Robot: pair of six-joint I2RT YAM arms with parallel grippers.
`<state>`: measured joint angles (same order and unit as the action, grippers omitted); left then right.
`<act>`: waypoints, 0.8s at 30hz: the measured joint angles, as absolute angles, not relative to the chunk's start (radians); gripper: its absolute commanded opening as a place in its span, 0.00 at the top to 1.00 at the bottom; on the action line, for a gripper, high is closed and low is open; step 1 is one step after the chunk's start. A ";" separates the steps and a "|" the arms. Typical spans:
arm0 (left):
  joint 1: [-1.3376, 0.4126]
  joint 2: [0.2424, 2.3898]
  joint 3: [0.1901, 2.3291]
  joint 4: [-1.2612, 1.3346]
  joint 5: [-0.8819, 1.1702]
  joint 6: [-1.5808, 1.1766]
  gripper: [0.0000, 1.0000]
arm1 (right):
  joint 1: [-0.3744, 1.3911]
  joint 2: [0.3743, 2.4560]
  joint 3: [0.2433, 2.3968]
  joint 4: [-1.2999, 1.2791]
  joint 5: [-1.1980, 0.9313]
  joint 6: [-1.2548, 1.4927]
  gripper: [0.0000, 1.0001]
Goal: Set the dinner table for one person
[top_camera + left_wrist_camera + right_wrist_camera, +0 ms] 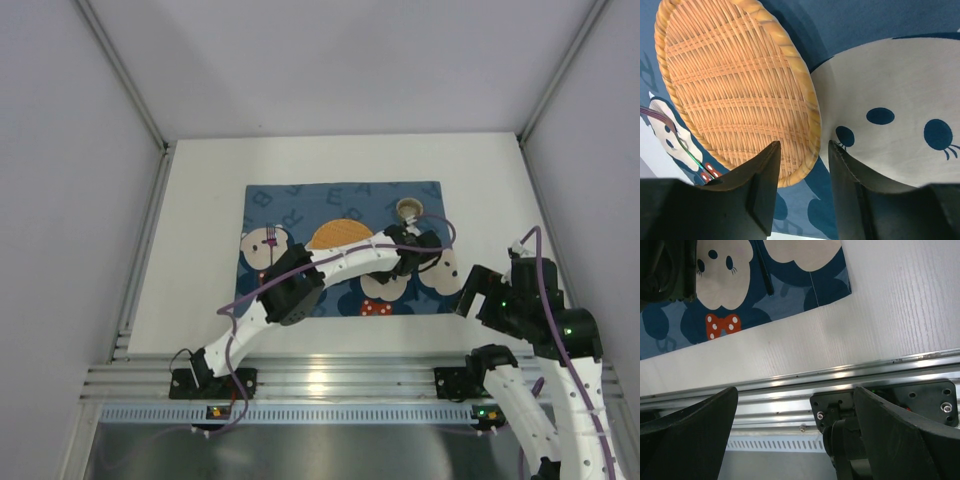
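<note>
The dinner table [200,200] is the big white top under everything. It fills the middle of the top view, from the metal rail [330,380] by my arm bases to the far wall. A blue mouse mat [300,205] lies flat on it, about in the middle.

On the mat there's a woven plate [340,234] in the middle. A fork [271,238] is to the plate's left & a small cup [409,209] sits by the mat's far right corner.

My left hand [425,248] reaches over the mat, near the cup. Its fingers [762,185] are partway apart w/ nothing pinched. The plate's rim shows in the gap, but I can't tell if it touches.

My right hand [468,296] hangs over the table's near right part, just off the mat. Its fingers [695,425] are spread wide, holding nothing, w/ the rail right below.
</note>
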<state>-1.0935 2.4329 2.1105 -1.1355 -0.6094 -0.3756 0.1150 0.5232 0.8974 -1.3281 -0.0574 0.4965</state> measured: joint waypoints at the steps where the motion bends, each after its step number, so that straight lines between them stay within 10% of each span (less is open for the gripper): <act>1: -1.093 2.433 2.111 -1.136 -0.608 -0.377 0.51 | 0.115 0.523 0.897 -1.328 -0.057 0.496 0.00; 13: -1.079 2.247 2.191 -1.195 -0.609 -0.435 0.22 | 0.115 0.523 0.897 -1.328 -0.054 0.479 0.00; 24: -0.666 0.954 0.842 -0.238 -0.636 -0.131 0.14 | 0.115 0.514 0.897 -1.301 -0.144 0.463 0.00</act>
